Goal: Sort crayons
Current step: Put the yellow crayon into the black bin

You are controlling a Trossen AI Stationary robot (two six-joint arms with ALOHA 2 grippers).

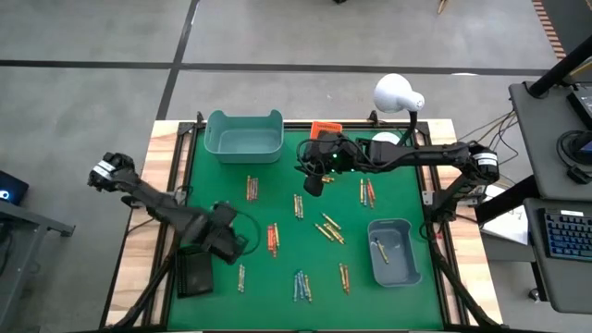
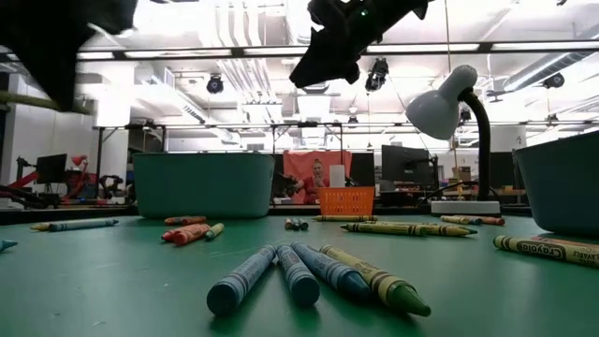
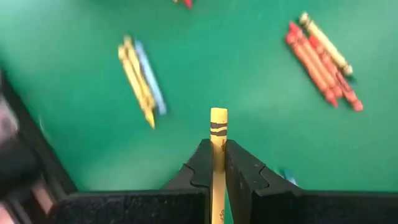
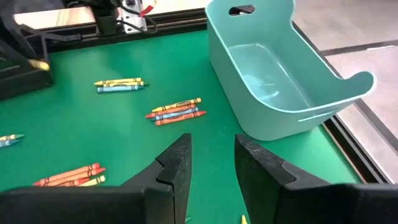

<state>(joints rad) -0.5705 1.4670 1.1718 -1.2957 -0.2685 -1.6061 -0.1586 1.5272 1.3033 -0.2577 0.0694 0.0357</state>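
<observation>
High view: left gripper (image 1: 225, 242) near green mat's (image 1: 277, 287) left edge, clamped on yellow crayon (image 3: 217, 140). Right gripper (image 1: 313, 182) parted, empty, beside teal bin (image 1: 244, 135); open mat beneath.

The table (image 1: 208, 185) has a dark green surface with a light wood border. The crayons (image 1: 273, 240) on it are yellow-gold, orange-red, blue and green, and their paper wraps carry black bands. The left gripper (image 3: 214, 163) is black and holds a yellow crayon (image 3: 217, 134) with black stripes near its tip. The big bin (image 1: 244, 135) at the far edge is pale teal, and the bin (image 1: 393, 252) near the right edge is grey-blue. The lamp (image 1: 398, 94) is white. A small basket (image 1: 325, 129) is orange.
</observation>
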